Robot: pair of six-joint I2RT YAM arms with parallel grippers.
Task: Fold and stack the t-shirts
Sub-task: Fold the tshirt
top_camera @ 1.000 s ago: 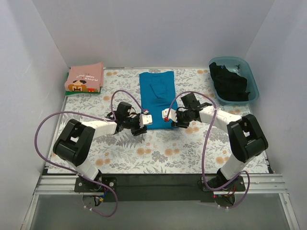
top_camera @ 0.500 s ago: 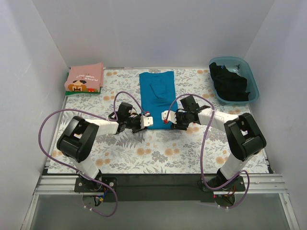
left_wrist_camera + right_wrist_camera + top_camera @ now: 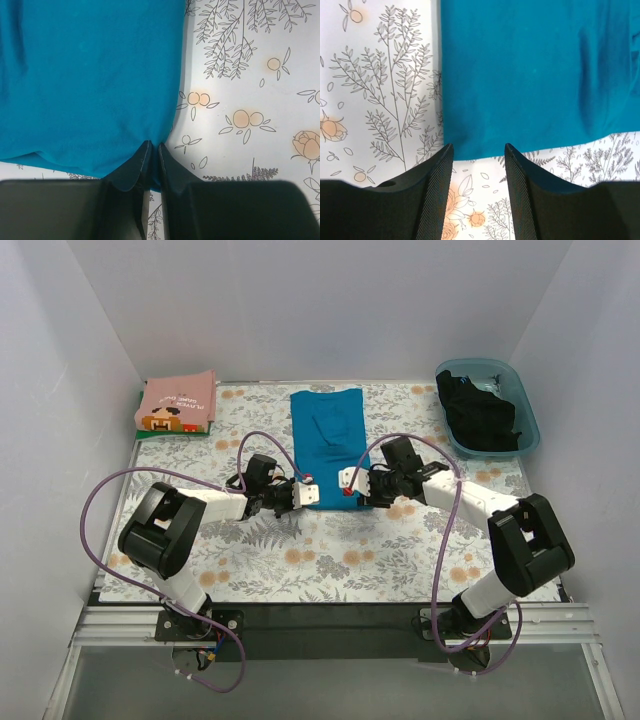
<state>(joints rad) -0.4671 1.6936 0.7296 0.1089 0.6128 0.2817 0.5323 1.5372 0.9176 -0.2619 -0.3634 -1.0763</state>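
A teal-blue t-shirt (image 3: 326, 435) lies folded into a long strip in the middle of the table, hem toward me. My left gripper (image 3: 306, 494) is at its near left corner. In the left wrist view the jaws (image 3: 154, 145) are pinched together with teal cloth (image 3: 90, 75) between them. My right gripper (image 3: 349, 483) is at the near right corner. It stands open (image 3: 478, 146), low over the table covering, and the hem of the teal cloth (image 3: 535, 70) lies just ahead of its fingertips. A folded pink t-shirt (image 3: 178, 403) sits on a green one (image 3: 192, 432) at the back left.
A translucent blue tub (image 3: 530, 425) at the back right holds a black t-shirt (image 3: 478, 412). The floral table covering (image 3: 330, 550) spreads under everything. White walls close in the left, back and right sides. Purple cables loop beside both arms.
My left gripper's jaws have closed onto the near left corner of the teal t-shirt. My right arm's elbow has swung outward to the right, while its gripper stays at the near right corner.
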